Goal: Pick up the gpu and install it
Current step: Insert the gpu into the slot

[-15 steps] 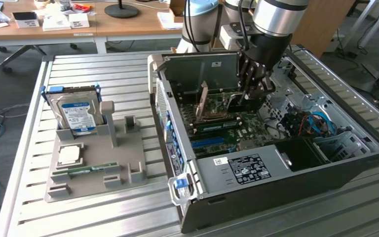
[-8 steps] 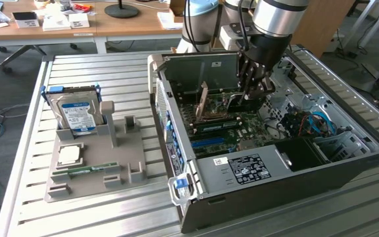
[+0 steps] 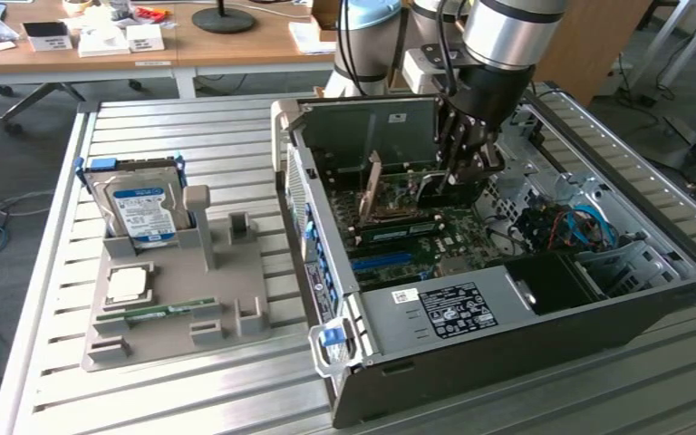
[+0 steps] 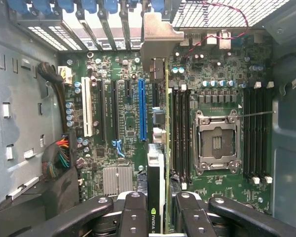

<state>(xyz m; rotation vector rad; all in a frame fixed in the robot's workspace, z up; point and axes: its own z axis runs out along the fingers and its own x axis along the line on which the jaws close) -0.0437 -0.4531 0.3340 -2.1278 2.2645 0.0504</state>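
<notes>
My jaws are clenched on the gpu [image 4: 157, 170], pinching its flat sides, with its silvery bracket [image 4: 158, 39] toward the case's slotted rear wall. Beyond it lies the motherboard [image 4: 126, 128]. The card hangs just beside the long blue slot [image 4: 142, 108] and near the open CPU socket [image 4: 214, 143], though I cannot tell whether its lower edge touches the board. Farther out, the open computer case [image 3: 506, 335] lies on the slatted worktop [image 3: 178, 399], well apart from a hard drive [image 3: 142, 208] standing in a grey holder [image 3: 191, 308].
</notes>
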